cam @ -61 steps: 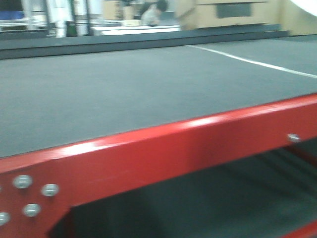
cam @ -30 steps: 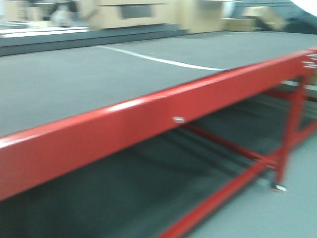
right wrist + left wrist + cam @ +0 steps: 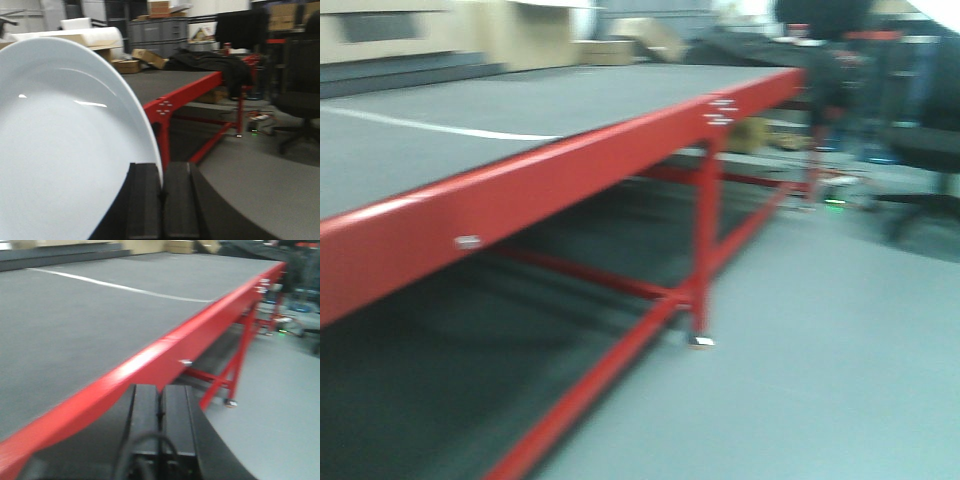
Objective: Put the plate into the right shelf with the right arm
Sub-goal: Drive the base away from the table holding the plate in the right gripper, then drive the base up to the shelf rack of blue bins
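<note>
Plate (image 3: 60,140) held by its rim in the right tool (image 3: 161,192), alongside the red-framed worktop (image 3: 150,360).

Nearest, the right tool's two black fingers (image 3: 145,200) are pinched narrow on the rim of the white plate, which stands tilted left of them with its glossy face in view. The left tool (image 3: 160,412) is closed, fingers pressed together, pointing along the worktop's red rail just below its edge. A white line (image 3: 120,286) crosses the grey top. Farther off: dark cloth (image 3: 210,62) heaped on the worktop's far end, cardboard boxes (image 3: 147,56) with contents not discernible, and a black chair (image 3: 300,85).
</note>
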